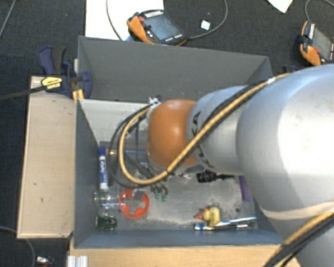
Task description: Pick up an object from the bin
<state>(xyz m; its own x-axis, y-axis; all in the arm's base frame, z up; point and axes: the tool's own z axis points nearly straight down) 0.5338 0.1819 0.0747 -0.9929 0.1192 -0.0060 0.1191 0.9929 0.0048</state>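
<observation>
My gripper [156,185] hangs low over the left middle of the bin, mostly hidden under the arm's orange cover and looped cables. Just below and left of it an orange-red ring [134,204] lies flat on the floor. A clear plastic piece [104,199] rests beside the ring on its left. Along the left wall lies a blue marker [102,167]. Nothing can be seen held in the gripper.
A dark green thing [105,223] sits in the front left corner. A yellow duck [212,215] and a blue-and-silver pen [229,223] lie by the front wall. A purple stick [243,188] and a black piece [209,176] show under the arm, which covers the bin's right half.
</observation>
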